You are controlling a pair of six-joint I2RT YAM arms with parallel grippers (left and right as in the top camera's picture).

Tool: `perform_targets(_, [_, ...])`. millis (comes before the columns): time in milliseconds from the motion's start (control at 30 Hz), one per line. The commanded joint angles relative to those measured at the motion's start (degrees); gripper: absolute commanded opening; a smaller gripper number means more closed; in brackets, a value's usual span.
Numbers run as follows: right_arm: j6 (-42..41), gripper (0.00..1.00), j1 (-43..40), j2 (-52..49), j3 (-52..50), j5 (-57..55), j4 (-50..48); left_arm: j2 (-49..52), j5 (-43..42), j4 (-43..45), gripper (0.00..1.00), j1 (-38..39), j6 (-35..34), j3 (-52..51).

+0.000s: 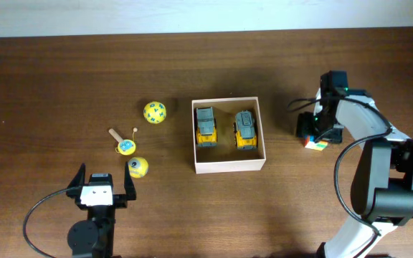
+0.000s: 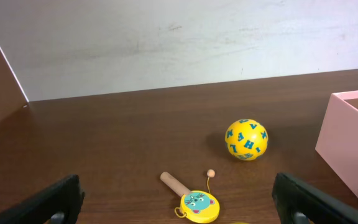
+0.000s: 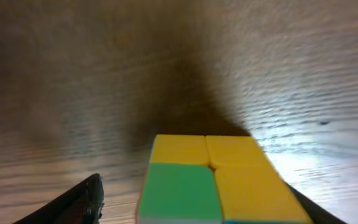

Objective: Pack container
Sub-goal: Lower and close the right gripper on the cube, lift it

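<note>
Straddling the puzzle cube (image 3: 222,186) with fingers spread, not yet pinching, the right gripper (image 1: 312,133) is hovering low. The container (image 1: 262,132) is sitting near, directly to its left, making this arm the closer one.

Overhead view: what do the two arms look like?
The left arm is black, with a looping black cable; the left end effector has a white block and black fingers. The right arm mixes white shells with black joints; the right end effector is black.
</note>
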State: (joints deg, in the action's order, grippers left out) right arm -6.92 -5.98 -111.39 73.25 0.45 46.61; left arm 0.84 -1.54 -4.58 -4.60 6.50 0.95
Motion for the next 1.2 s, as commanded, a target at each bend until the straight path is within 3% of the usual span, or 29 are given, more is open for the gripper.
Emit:
perform_targets(0, [0.7, 0.75, -0.55, -0.52, -1.68, 2.19, -0.9, -0.17, -0.55, 0.0, 0.99, 0.22, 0.9, -0.44])
perform_targets(400, [0.74, 0.63, -0.52, -0.52, -1.68, 2.14, -2.99, -0.17, -0.55, 0.0, 0.99, 0.22, 0.9, -0.44])
perform_targets(667, [0.72, 0.45, -0.52, -0.52, -1.68, 2.16, -3.58, -0.17, -0.55, 0.0, 0.99, 0.22, 0.9, -0.44])
perform_targets(1167, [0.74, 0.44, -0.48, 0.09, 3.48, 5.6, 1.7, -0.17, -0.55, 0.0, 0.99, 0.22, 0.9, -0.44])
